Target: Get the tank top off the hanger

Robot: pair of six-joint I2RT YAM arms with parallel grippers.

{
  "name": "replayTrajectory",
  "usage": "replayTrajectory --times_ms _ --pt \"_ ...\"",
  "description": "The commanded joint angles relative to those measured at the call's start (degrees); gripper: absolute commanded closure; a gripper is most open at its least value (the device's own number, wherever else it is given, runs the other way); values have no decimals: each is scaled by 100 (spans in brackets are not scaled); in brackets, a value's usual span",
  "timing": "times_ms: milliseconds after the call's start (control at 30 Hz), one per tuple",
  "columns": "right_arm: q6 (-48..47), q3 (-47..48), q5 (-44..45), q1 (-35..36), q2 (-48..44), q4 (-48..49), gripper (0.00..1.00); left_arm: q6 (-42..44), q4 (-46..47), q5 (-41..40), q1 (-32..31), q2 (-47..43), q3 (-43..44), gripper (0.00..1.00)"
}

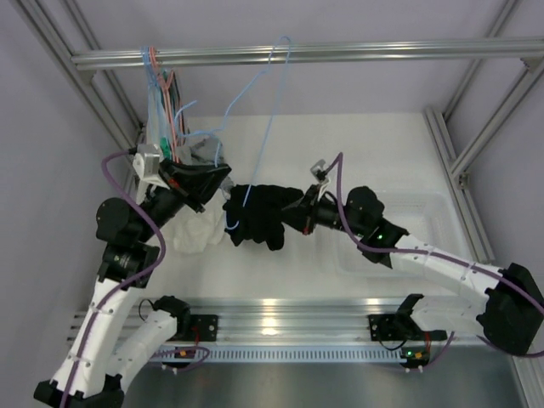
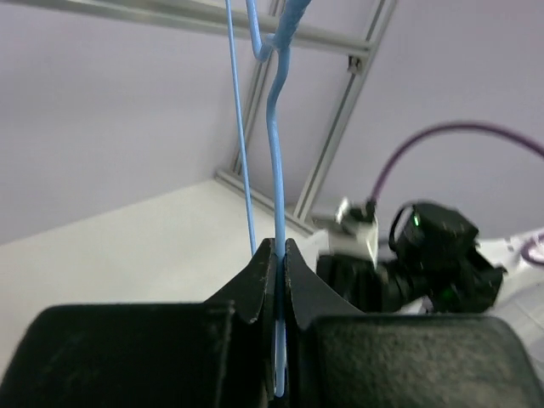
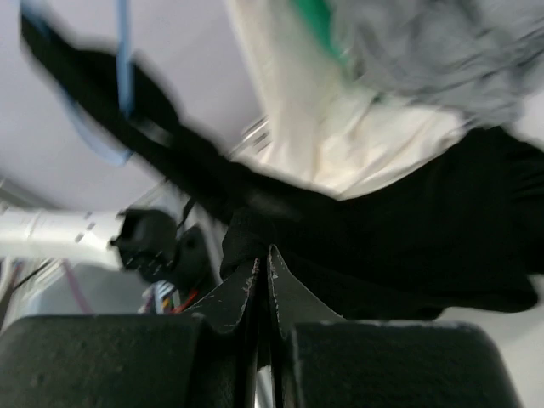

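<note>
Our right end effector (image 3: 262,255), closed tight on the black tank top (image 1: 259,217) bunched low on the hanger (image 1: 272,110), sits at its 3 o'clock; our left end effector (image 2: 279,246) pinches the hanger wire at 10 o'clock.

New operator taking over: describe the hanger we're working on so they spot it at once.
Find the rail across the top. The hanger hooks over its middle, away from the bunch of hangers at its left end. Only its blue wire runs down into the black tank top.

Clamps the blue hanger (image 1: 272,95) in the left gripper (image 1: 219,174); pinches the black tank top (image 1: 255,221) with the right gripper (image 1: 299,212).
</note>
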Motion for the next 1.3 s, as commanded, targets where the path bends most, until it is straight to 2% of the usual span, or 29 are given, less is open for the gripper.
replayTrajectory --times_ms 0,33,67,167,267,367,533,700,733,800,900,967,1000,1033,1100,1167,1200,1267 --pt "203 -178 -308 741 79 981 100 -541 2740 -358 -37 405 -79 100" --pt "70 -205 -107 1048 45 553 100 -532 2802 -385 -55 676 35 100" --pt "-27 -292 496 1155 -78 314 100 -393 2794 -394 -72 792 141 100" --pt "-107 -546 1377 1262 -254 -363 100 -33 2741 -718 -178 977 318 100" --pt "-160 -609 1906 1270 -158 -925 100 329 2742 -1149 -213 942 221 100" --pt "-2 -758 2275 1270 -166 -1024 100 513 2697 -1526 -222 749 55 100" --pt "201 -504 3059 1279 96 -1972 100 1041 3339 -2221 -230 345 -394 100" --pt "52 -267 3199 1279 588 -2401 100 612 1338 -1627 -222 529 632 100" --pt "-10 -101 3226 1288 737 -2421 100 384 909 -1450 -230 529 625 100" --pt "-124 6 3112 1297 1142 -2413 98 295 615 -1020 -231 329 329 100" --pt "-186 85 3007 1297 1363 -2378 94 372 -393 -983 -230 -58 98 100" --pt "-282 50 3015 1297 1284 -2307 72 654 -1532 -1149 -231 -235 80 100" --pt "-300 41 3085 1297 1231 -2307 61 733 -1818 -1219 -222 -427 72 100" --pt "-309 33 3347 1297 1152 -2316 39 734 -2081 -1368 -230 -533 80 100" --pt "-265 -29 3586 1288 801 -2325 25 681 -2601 -1448 -231 -770 72 100" --pt "-300 -55 3736 1288 425 -2342 17 602 -3039 -1484 -222 -781 150 100" --pt "-318 -21 3762 1288 318 -2386 1 558 -3216 -1449 -230 -720 194 100" --pt "-414 58 3876 1297 54 -2622 1 514 -3620 -1457 -222 -326 404 100"
